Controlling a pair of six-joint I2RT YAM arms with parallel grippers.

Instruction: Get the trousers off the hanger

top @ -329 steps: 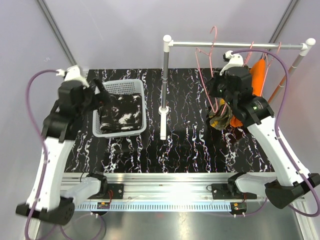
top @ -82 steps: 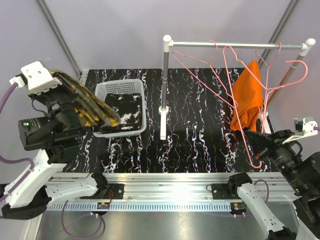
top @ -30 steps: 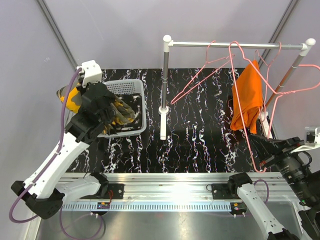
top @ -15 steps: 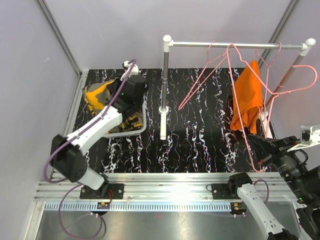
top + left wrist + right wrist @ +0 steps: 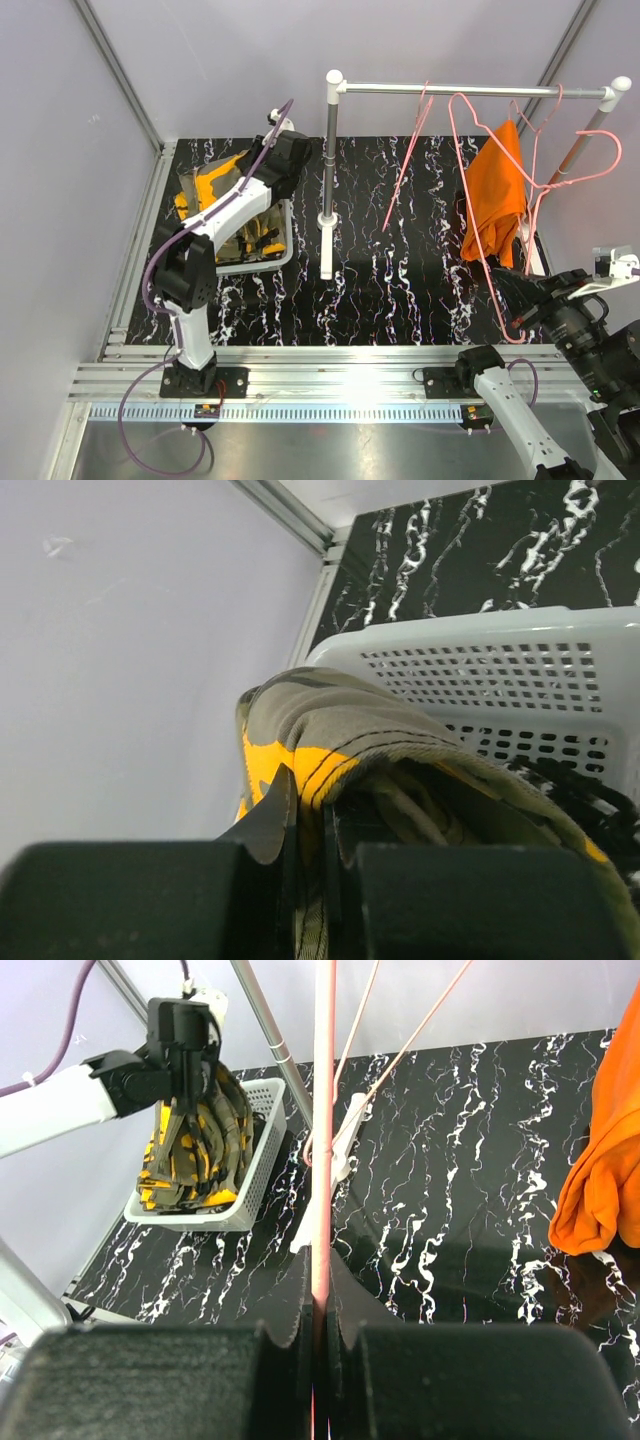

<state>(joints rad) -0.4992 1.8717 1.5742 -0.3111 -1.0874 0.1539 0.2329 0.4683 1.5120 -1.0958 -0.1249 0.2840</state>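
Looking down on a black tabletop veined with white (image 5: 400, 270), boxed in by plain pale lilac walls (image 5: 200, 60), with a silver metal rail along the near edge (image 5: 340, 385). At the far right stands a clothes rail, a horizontal metal bar on a grey upright pole (image 5: 328, 180).

At the far left sits a light grey perforated plastic basket (image 5: 262, 262). In my left wrist view a patch of the black trousers with white splotches (image 5: 590, 790) shows low inside it. The olive and yellow-orange camouflage trousers (image 5: 215, 185) are bunched over the same basket. My left gripper (image 5: 312, 825) has its fingers clamped on a fold of them. From the right wrist view they hang straight down from that grip, long axis upright, the lower end inside the basket.

The plain bright orange trousers (image 5: 497, 190) are on the right, draped over a pink wire hanger on the bar. They hang lengthwise toward the table, the lower end gathered.

My right gripper (image 5: 512, 318), near the right edge, is pinched closed on the thin wire of a pink hanger (image 5: 324, 1110). I cannot tell whether this is the hanger that carries the orange pair.
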